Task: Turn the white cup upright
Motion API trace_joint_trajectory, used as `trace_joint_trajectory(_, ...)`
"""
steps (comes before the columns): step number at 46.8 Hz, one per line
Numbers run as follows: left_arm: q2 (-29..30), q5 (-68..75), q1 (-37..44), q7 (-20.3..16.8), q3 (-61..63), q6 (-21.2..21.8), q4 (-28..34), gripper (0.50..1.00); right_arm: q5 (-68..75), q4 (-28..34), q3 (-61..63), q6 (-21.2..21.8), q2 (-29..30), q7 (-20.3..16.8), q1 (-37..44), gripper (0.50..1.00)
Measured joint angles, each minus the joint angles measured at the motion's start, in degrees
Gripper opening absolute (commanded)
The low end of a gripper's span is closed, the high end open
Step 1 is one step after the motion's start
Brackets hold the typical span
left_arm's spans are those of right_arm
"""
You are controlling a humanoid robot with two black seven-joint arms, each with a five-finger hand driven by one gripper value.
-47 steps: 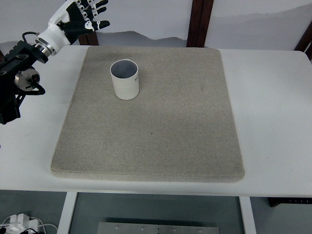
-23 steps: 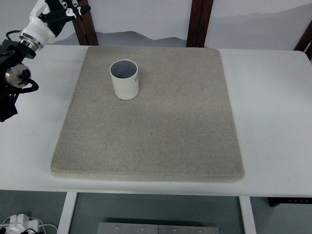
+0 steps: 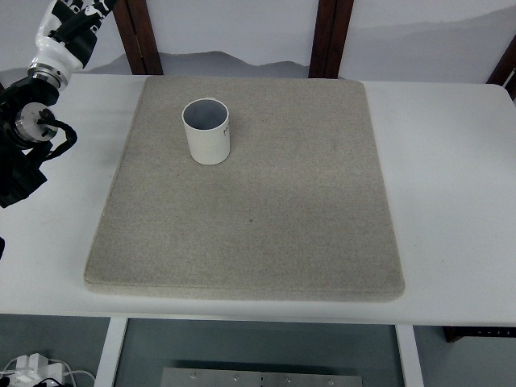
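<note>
A white cup [image 3: 206, 131] stands upright with its mouth up on a grey felt mat [image 3: 250, 218], toward the mat's far left. My left arm [image 3: 32, 121] comes in at the upper left edge. Its hand [image 3: 71, 18] is raised at the top left corner, well away from the cup and cut off by the frame edge, so its fingers are hidden. The cup is free of any hand. My right arm is out of view.
The mat lies on a white table [image 3: 451, 185]. Three dark wooden posts [image 3: 330, 36] stand behind the table's far edge. A white power strip [image 3: 32, 371] lies on the floor at the lower left.
My left hand has drawn back up and to the left, away from the cup, until it is mostly out of frame. The cup has not moved.
</note>
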Motion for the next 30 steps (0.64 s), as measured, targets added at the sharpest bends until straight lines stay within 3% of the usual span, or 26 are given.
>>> trace_joint_trajectory(11,-3.46,-0.35,1.25,8.83,-9.19,3.13,1.96,0.996,0.12,-0.03,-0.17,0.0,0.0,0.0,-0.05,0.952)
trace_joint_trajectory(30,-5.77,-0.39,3.85,11.36,-17.6,4.12,1.97,0.999,0.32,-0.05,0.14,0.0,0.0,-0.04,-0.1,0.952)
